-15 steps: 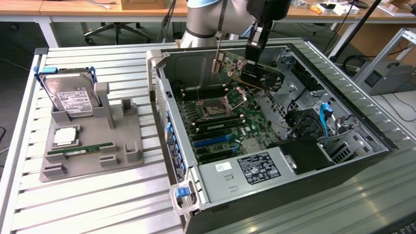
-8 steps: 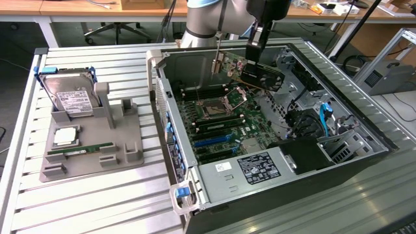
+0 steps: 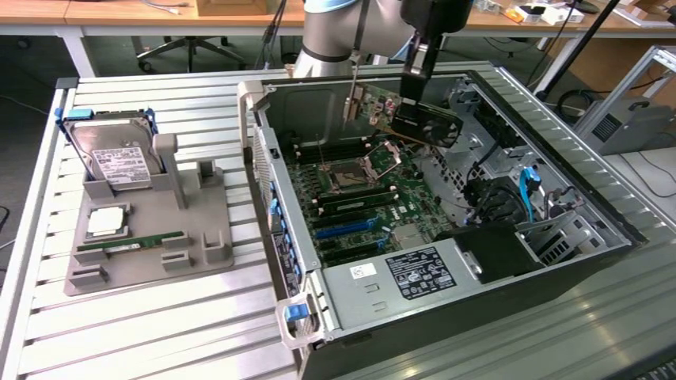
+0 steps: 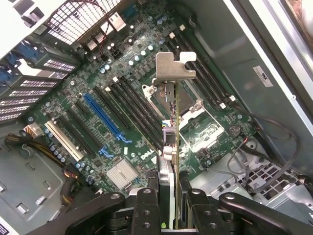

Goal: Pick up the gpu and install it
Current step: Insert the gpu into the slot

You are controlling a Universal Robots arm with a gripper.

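Holding the gpu (image 3: 425,123) by its edge, my gripper (image 4: 168,198) was clamped on it, hanging over the open case (image 3: 306,103), bracket (image 4: 174,66) at the far end from my grip. Pickup looked done. Install wasn't: card sat clear above the motherboard (image 4: 122,122) inside the case, not seated. Couldn't tell which slot it lined up w/; card faces were hidden, edge-on in wrist view.

room around my bench

i work over a pale slatted metal table (image 3: 158,332). wooden desks (image 3: 127,14) line the far side, an office chair (image 3: 190,49) under one. grey floor (image 3: 24,83). aluminium frame (image 3: 647,83) at the exterior view's right.
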